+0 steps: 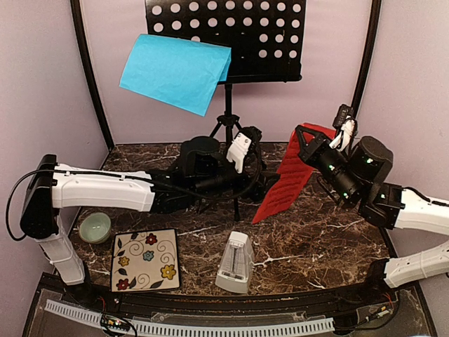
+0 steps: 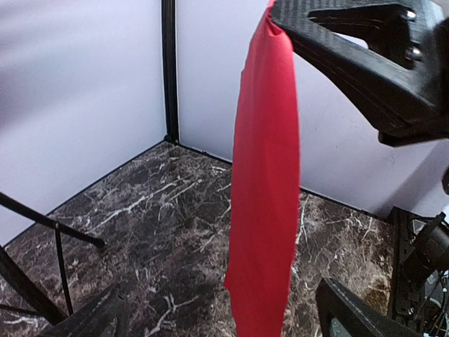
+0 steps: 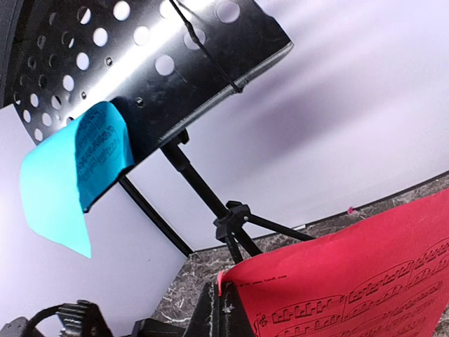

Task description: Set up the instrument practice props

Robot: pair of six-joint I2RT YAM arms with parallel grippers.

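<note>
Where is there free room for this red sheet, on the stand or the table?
The stand desk is bare right of the blue sheet. The table has open marble between the metronome and the right arm. Crowded: the centre, where the left end effector, tripod legs and red sheet meet; bowl and tile fill the front left.

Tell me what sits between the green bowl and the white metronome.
The flower-patterned tile lies flat between the bowl and the metronome, in the top view.

The end effector [image 3: 223,309] at 6 o'clock pinches the red sheet [image 3: 365,281]; blue sheet [image 3: 70,175] droops off the stand [image 3: 140,63] at 9 o'clock.
</note>
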